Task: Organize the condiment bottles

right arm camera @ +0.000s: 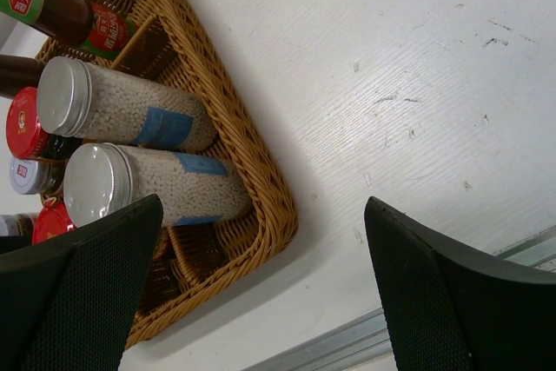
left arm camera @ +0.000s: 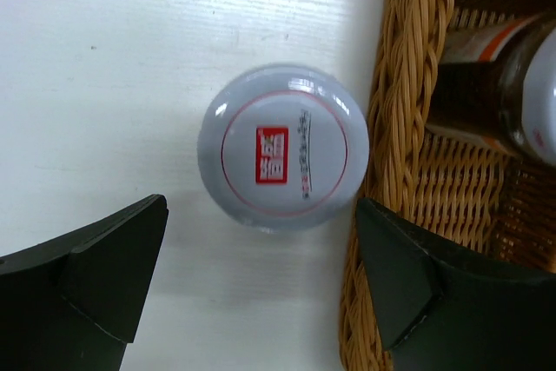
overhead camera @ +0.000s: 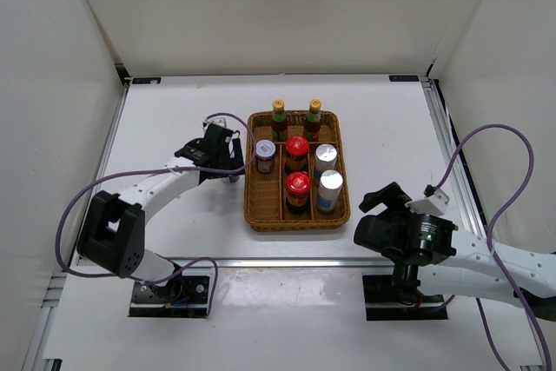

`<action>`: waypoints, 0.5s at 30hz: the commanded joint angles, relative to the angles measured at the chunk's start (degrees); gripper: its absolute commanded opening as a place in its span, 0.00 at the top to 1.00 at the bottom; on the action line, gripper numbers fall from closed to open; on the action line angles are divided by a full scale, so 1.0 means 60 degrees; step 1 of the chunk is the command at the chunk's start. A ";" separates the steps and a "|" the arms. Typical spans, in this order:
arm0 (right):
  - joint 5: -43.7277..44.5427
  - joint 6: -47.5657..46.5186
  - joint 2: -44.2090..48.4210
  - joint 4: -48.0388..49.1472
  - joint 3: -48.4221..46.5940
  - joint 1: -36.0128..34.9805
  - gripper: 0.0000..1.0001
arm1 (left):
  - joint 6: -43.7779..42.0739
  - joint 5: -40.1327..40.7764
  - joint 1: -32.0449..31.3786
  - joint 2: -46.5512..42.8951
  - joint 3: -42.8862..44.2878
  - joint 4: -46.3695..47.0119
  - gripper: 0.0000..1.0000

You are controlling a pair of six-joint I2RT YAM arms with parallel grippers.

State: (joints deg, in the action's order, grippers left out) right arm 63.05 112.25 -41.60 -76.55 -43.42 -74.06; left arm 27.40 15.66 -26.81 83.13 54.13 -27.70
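The brown wicker tray holds two slim yellow-capped bottles, a grey-lidded jar, two red-lidded jars and two silver-capped bottles. Another grey-lidded jar stands on the table just outside the tray's left rim. My left gripper hangs open above it, the jar just beyond the fingertips; one finger overlaps the rim. In the top view this gripper hides that jar. My right gripper is open and empty near the tray's near right corner.
White walls enclose the table on three sides. Metal rails run along its edges. Purple cables loop from both arms. The right arm sits low by the near edge, right of the tray.
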 commanded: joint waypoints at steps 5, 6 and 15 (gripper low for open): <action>0.0435 0.1082 0.0108 -0.0820 0.0059 -0.0064 0.00 | -0.0259 -0.0676 0.0322 0.0733 0.1027 0.0501 0.00; 0.0435 0.1082 0.0108 -0.0820 0.0059 -0.0064 0.00 | -0.0260 -0.0793 0.0322 0.0734 0.1172 0.0603 0.02; 0.0435 0.1082 0.0196 -0.0820 0.0234 -0.0064 0.00 | -0.0465 -0.0969 0.0322 0.0443 0.1175 0.0604 0.35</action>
State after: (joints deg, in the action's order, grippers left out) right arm 63.07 112.33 -40.82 -76.55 -43.00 -74.06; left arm 24.80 11.33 -24.91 89.43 60.80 -25.04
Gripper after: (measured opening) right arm 0.998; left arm 0.731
